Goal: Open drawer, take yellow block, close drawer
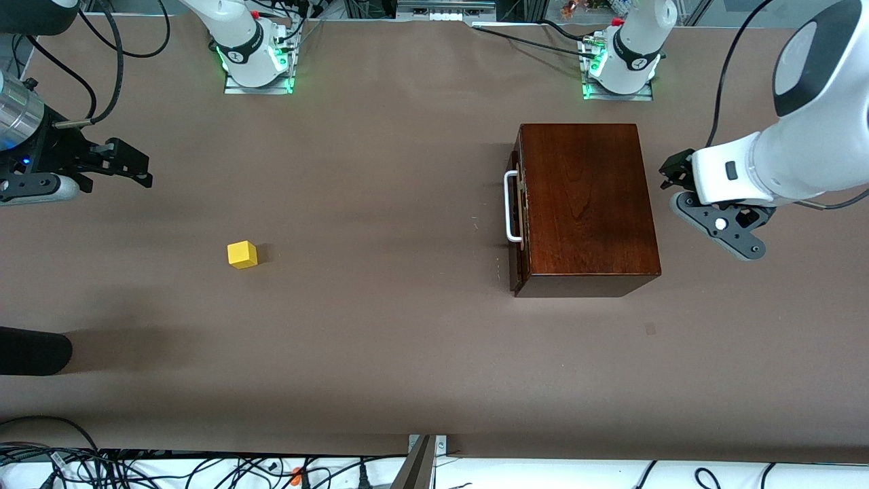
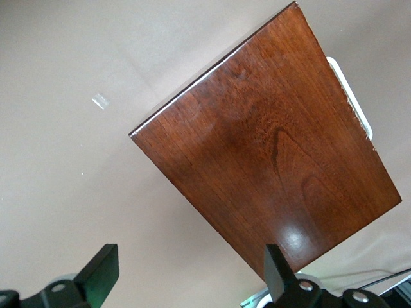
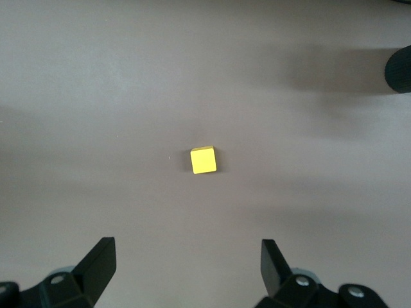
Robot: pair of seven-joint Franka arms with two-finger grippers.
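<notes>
The dark reddish-brown wooden box [image 1: 587,204] stands toward the left arm's end of the table. Its drawer [image 1: 516,217] is pushed in, and the white handle [image 1: 510,207] faces the right arm's end. The yellow block [image 1: 242,255] lies on the bare table toward the right arm's end, outside the box. My left gripper [image 1: 670,178] is open and empty, over the table beside the box's back. In the left wrist view [image 2: 189,269] it shows with the box top [image 2: 270,147]. My right gripper [image 1: 139,166] is open and empty. In the right wrist view [image 3: 186,266] the yellow block [image 3: 203,160] lies apart from it.
A black rounded object [image 1: 34,350] reaches in over the table at the right arm's end, nearer to the front camera than the block; it also shows in the right wrist view [image 3: 399,69]. Cables lie along the table's near edge [image 1: 204,468].
</notes>
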